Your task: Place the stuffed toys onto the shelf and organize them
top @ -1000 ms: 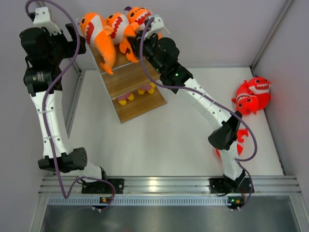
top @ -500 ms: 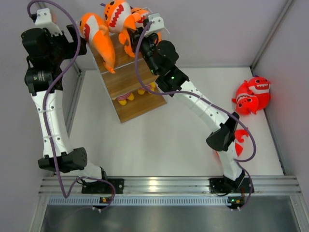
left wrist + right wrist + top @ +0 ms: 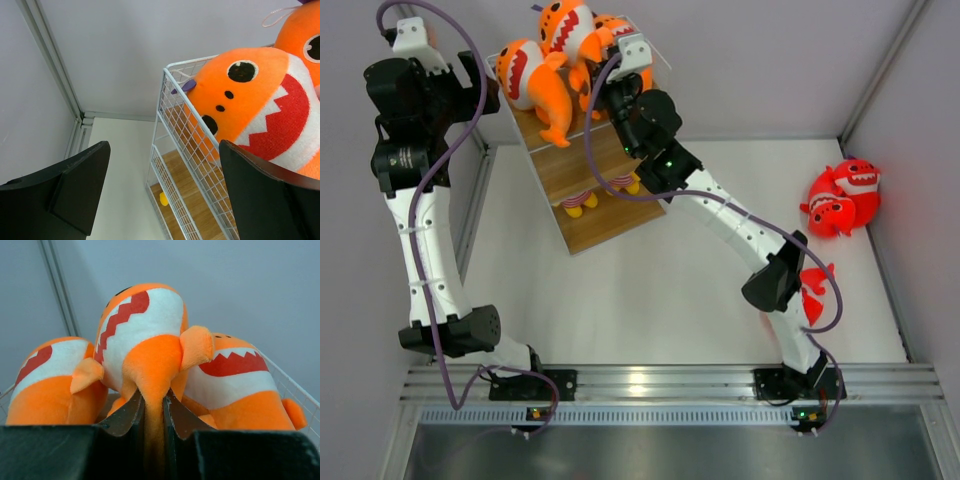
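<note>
A: Shelving?
B: One shelf (image 3: pixel 610 215), standing at the far left corner of the table (image 3: pixel 650 290). Its top board is carrying the left orange shark and the right orange shark (image 3: pixel 605 35), with the middle orange shark held up by the right gripper, all crowding together.

A: Lower boards?
B: Two yellow-footed figures (image 3: pixel 578 205) are standing side by side on one.

A: Red stock?
B: Two red sharks (image 3: pixel 845 195) are lying against the right edge. A third red shark (image 3: pixel 812 285) is showing partly behind the right arm, toward the near right corner.

A: Grippers?
B: The right gripper (image 3: pixel 600 80) is reaching in among the orange sharks, its jaws hidden. The left gripper (image 3: pixel 480 80) is hanging just beside the shelf's left side.
</note>
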`<state>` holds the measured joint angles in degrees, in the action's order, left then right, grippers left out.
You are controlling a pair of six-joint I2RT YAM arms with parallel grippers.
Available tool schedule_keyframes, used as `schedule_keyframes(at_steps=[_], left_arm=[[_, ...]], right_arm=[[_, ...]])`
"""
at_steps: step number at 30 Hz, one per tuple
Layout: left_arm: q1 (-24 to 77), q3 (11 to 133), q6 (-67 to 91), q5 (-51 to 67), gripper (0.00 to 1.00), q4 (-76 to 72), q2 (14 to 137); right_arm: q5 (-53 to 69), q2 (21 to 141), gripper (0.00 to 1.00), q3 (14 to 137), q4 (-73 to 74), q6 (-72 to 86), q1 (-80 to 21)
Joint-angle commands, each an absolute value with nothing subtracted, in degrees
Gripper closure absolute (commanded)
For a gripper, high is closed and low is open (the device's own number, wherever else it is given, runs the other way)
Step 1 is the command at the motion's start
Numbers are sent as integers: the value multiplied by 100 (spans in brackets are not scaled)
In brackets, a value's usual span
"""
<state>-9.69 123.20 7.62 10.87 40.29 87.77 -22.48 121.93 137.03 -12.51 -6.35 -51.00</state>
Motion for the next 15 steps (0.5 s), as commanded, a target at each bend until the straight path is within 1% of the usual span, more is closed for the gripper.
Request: schedule_keyframes(at_steps=[1, 5, 10, 12, 13, 15], left_arm=[[-958, 12331, 826, 1134, 4, 3832, 8780], [-958, 12349, 809, 1116, 4, 3832, 8780], [-949, 12322, 844, 1143, 4, 3841, 8780], [-958, 12305, 835, 1143, 4, 3832, 8780], [-958, 12313, 826, 1134, 4, 3841, 8772], [-958, 12305, 817, 1134, 4, 3841, 8763]], right_arm=[[-2233, 12305, 99, 13992, -1100, -467, -5159], [-2101, 12296, 100, 13992, -660, -176, -5168], [-2092, 12278, 100, 13992, -352, -324, -5256], [-2109, 12252, 97, 13992, -352, -404, -5291], [-2118, 12235, 82, 13992, -360, -465, -5291], [-2109, 12156, 59, 13957, -395, -553, -5300]])
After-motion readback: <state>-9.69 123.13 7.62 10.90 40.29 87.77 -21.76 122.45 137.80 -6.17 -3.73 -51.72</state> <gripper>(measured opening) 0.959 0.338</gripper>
